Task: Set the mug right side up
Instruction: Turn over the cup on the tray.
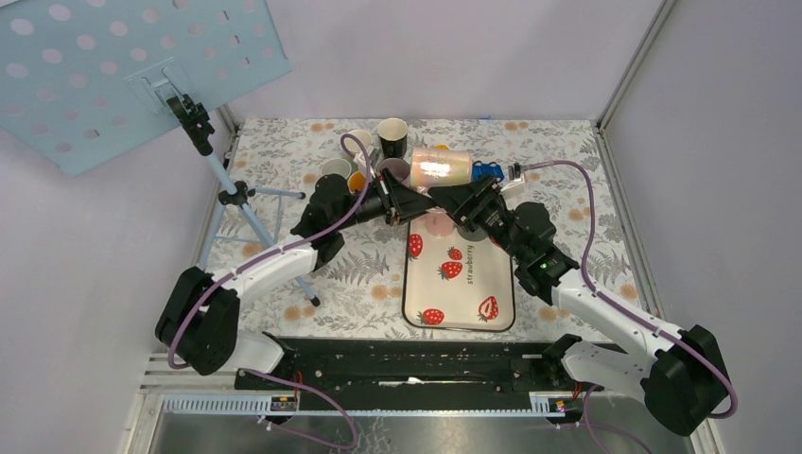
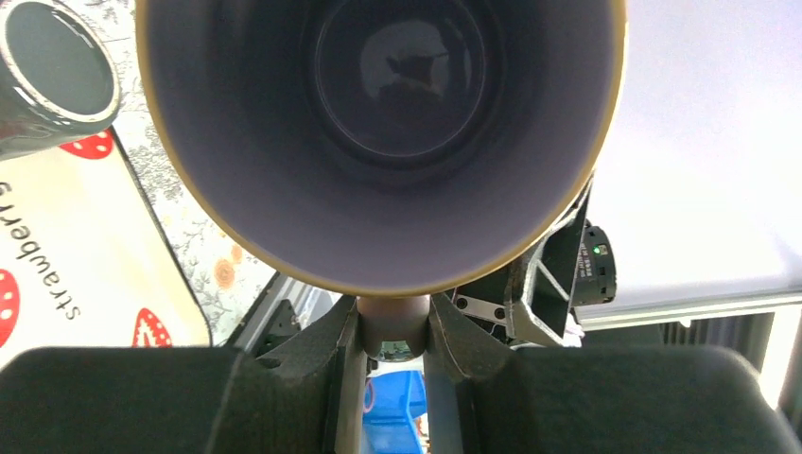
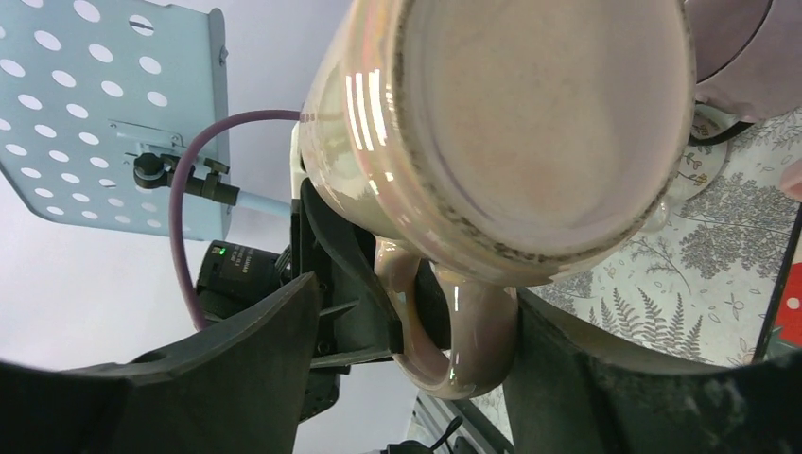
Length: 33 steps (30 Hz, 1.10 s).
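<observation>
A pearly pink mug (image 1: 440,167) hangs sideways in the air above the far end of the strawberry tray (image 1: 461,284). Its mouth faces the left wrist camera (image 2: 378,123) and its base faces the right wrist camera (image 3: 530,123). My left gripper (image 1: 416,201) is shut on the mug's handle (image 2: 395,322), which is pinched between its two fingers (image 2: 395,331). My right gripper (image 1: 454,200) is open; its jaws stand wide on both sides of the same handle (image 3: 463,331), right finger close to it, left finger well apart (image 3: 416,350).
Several cups, one of them black (image 1: 392,137), stand at the back of the fern-patterned table, with a blue object (image 1: 487,171) beside them. A pink round piece (image 1: 437,224) lies on the tray's far end. A tripod (image 1: 227,194) carrying a perforated blue panel stands at left.
</observation>
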Motion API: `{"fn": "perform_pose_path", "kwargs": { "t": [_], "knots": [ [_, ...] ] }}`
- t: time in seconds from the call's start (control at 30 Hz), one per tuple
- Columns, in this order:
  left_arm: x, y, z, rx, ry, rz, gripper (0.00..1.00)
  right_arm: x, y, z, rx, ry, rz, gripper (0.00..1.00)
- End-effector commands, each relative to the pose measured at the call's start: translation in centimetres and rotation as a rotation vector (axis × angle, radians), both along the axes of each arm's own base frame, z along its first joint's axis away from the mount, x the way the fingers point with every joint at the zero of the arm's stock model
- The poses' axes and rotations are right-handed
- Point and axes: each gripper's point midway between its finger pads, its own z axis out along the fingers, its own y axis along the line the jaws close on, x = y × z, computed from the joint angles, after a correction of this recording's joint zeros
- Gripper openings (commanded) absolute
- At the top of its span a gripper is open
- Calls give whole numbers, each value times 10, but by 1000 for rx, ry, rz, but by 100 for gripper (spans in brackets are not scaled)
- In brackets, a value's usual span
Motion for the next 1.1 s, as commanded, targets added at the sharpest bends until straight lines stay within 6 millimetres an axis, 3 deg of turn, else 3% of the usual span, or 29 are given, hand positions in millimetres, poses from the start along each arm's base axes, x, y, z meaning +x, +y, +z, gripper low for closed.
{"fn": "perform_pose_path", "kwargs": {
  "t": [0.0,0.13,0.43,1.07],
  "knots": [
    [1,7,51,-20,-210,57,0,0,-3,33,18,-89,-12,75],
    [8,8,49,44,-232,89,0,-1,-2,18,-22,-53,-7,84],
    [20,15,39,165,-225,158,0,-4,-6,-9,-107,7,-7,92],
    [21,34,22,341,-229,222,0,-7,-10,-36,-243,70,6,95]
  ]
}}
